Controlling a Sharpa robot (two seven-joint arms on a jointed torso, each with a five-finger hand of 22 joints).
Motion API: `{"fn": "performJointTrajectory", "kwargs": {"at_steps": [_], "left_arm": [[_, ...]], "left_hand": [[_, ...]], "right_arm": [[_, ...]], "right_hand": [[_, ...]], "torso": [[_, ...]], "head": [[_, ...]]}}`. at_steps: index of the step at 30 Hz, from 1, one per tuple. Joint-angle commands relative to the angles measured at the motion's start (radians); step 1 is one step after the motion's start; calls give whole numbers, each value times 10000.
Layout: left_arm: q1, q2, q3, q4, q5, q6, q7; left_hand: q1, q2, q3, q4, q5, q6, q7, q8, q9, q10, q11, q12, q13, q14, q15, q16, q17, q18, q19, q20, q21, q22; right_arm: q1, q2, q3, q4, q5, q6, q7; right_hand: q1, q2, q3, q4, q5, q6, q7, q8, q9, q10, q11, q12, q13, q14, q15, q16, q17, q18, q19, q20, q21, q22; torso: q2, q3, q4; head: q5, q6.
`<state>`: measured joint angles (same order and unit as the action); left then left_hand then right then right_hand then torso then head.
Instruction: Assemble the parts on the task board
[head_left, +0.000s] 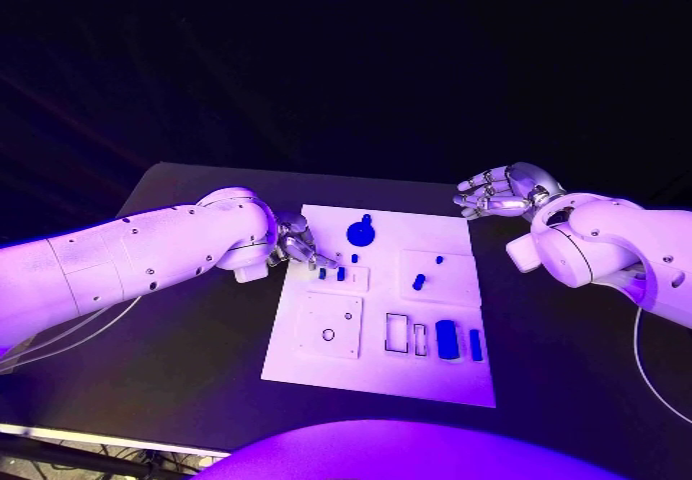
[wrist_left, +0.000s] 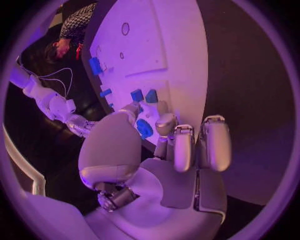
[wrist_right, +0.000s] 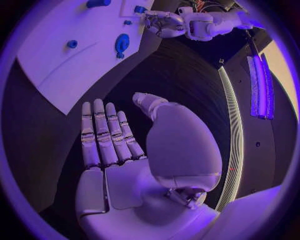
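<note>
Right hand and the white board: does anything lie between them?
No. In the head view, only bare black table separates the right hand from the board edge; the right wrist view shows the same dark gap.

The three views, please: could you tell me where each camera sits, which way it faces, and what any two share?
Head view: from the robot's head, down at the task board, both arms entering.
Left wrist view: behind the left hand, facing the board's blue parts.
Right wrist view: behind the right hand, open above the black table.
Shared: the board appears in all three; the right wrist view also shows the left hand.
</note>
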<state>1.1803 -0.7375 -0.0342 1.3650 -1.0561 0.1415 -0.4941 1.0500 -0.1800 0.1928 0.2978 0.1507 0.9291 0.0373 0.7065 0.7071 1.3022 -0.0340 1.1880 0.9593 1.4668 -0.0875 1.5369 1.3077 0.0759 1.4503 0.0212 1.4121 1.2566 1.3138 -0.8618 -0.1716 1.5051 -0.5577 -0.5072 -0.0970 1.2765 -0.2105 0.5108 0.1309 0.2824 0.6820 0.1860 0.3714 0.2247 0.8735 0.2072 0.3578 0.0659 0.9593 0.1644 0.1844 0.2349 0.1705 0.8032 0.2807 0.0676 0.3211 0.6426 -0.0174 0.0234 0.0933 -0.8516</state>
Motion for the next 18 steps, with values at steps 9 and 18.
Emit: {"fn": "performJointTrajectory", "kwargs": {"at_steps": [9, 18], "left_arm": [[3, -320, 226, 280, 1374, -1950, 1726], [7, -228, 239, 515, 448, -3309, 4619]], "left_hand": [[506, 848, -1960, -22, -578, -598, 178, -49, -24, -881, 186, -750, -1208, 697, 117, -266, 1416, 56, -430, 109, -583, -849], [4852, 558, 734, -66, -457, -3171, 1373, -1779, -1621, -5380, 1413, -4053, -4497, -3199, 1134, -3997, -4229, 1039, -3963, 922, -4965, -6554]], "right_arm": [[-8, -37, 1, -1, -25, 54, 145], [-11, -38, -1, -49, 80, 98, 227]], "right_hand": [[-99, -36, 17, -88, -28, -29, 896, 6, -20, 23, 30, 1, -9, 45, 34, -42, -30, 91, -90, 12, -61, -37], [-103, -36, 15, -100, -27, -26, 896, 10, -23, 25, 30, 4, -9, 47, 36, -50, -41, 89, -117, 15, -63, -57]], "torso": [[0, 6, 1], [0, -22, -3]], "head": [[-48, 31], [-101, 110]]}}
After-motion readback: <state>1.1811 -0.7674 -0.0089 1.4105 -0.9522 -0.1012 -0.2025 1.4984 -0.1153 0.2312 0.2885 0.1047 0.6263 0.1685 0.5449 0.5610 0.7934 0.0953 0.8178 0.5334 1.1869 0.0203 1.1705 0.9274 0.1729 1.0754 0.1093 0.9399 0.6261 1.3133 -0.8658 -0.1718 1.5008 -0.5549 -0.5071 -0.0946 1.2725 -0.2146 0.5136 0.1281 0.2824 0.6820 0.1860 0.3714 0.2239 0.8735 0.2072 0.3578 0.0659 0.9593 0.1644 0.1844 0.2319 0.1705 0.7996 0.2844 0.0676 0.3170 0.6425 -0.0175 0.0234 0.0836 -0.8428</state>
